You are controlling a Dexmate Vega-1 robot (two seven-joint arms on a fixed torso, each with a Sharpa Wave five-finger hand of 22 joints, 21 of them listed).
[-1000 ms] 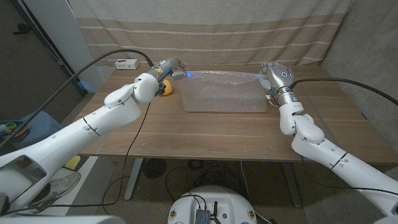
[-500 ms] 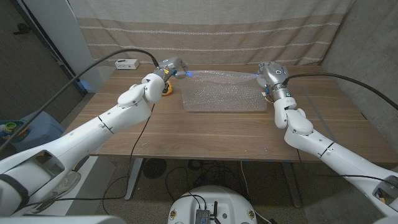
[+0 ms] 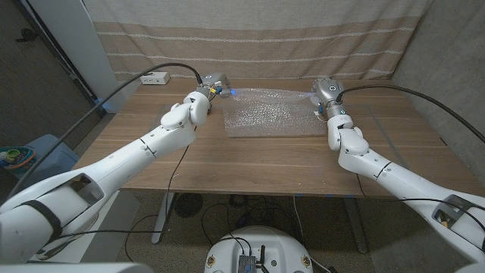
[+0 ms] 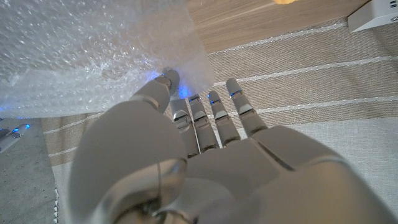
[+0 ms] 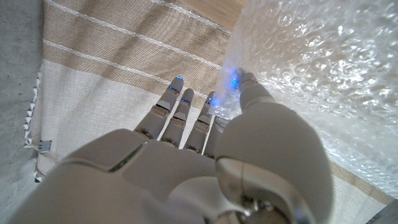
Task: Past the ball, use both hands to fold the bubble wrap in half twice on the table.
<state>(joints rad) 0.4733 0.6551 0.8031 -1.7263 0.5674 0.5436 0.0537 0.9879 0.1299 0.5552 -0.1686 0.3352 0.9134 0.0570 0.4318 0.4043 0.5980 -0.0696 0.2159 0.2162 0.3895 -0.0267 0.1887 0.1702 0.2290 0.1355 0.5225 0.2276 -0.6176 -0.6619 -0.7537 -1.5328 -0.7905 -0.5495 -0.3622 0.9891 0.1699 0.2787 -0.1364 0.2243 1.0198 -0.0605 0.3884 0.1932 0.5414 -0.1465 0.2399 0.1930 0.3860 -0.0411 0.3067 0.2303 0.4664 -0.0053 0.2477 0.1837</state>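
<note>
The clear bubble wrap (image 3: 273, 114) lies at the far middle of the wooden table (image 3: 265, 163), its far edge raised off the wood. My left hand (image 3: 214, 82) pinches the far left corner; the left wrist view shows the hand (image 4: 186, 143) with thumb and fingers closed on the bubble wrap (image 4: 81, 56). My right hand (image 3: 326, 89) pinches the far right corner, and in the right wrist view the hand (image 5: 211, 155) grips the bubble wrap (image 5: 311, 68). A sliver of the yellow ball (image 4: 283, 2) shows on the wood; in the head view my left forearm covers it.
A white power strip (image 3: 154, 77) lies at the far left corner of the table, also seen as a power strip (image 4: 373, 15) in the left wrist view. A striped curtain (image 3: 250, 38) hangs right behind the table. Bare wood runs along the near half.
Both arms have stretched farther over the table and the hands drew slightly toward each other, still holding the wrap's far corners. The left forearm now covers the yellow ball.
</note>
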